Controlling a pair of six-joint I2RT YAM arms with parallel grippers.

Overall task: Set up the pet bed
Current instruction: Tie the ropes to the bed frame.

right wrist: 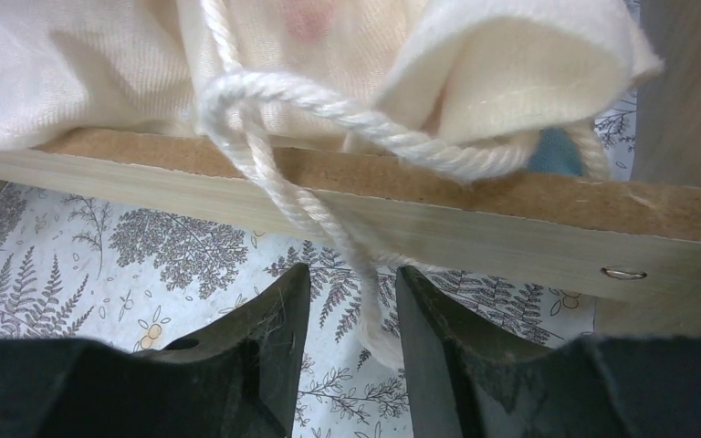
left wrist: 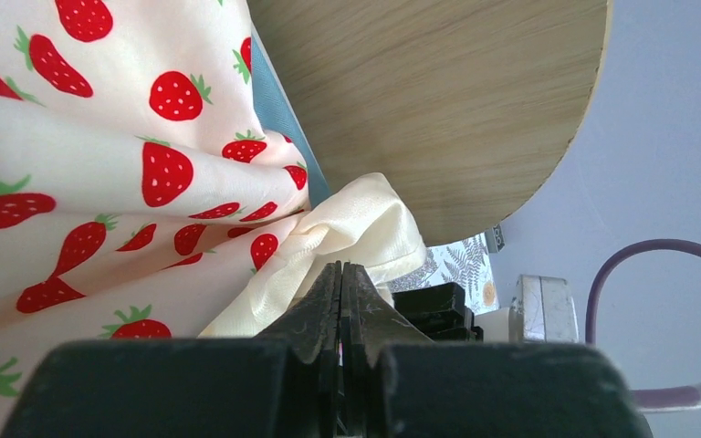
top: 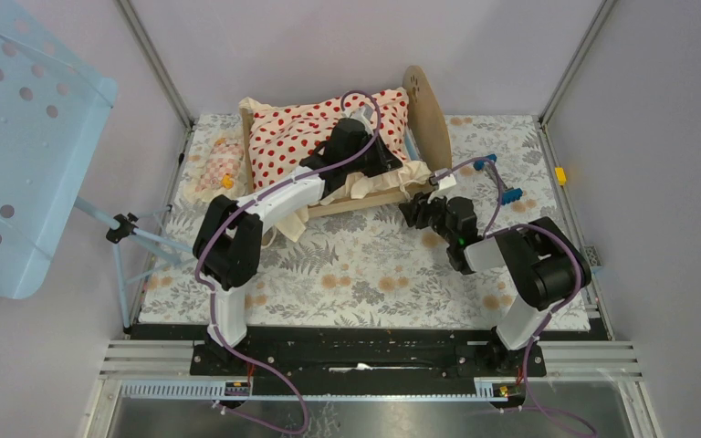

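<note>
Top external view: found the small light-wood pet bed with rounded headboard (top: 427,109) at the far middle of the fern-printed bench (top: 374,274), heaped with a cream strawberry-print ruffled blanket (top: 287,137). Saw the left pincer (left wrist: 341,278) pressed fully shut at the ruffle; could not tell whether gripping cloth. Saw the right pincer (right wrist: 351,301) half open, holding nothing, straddling a white twisted cord (right wrist: 324,214) hanging over the side rail. Judged a snag likely on closing or pulling away, dragging blanket or bed askew. Noted a small pink checked pillow (top: 219,167) outside, beside the footboard.
</note>
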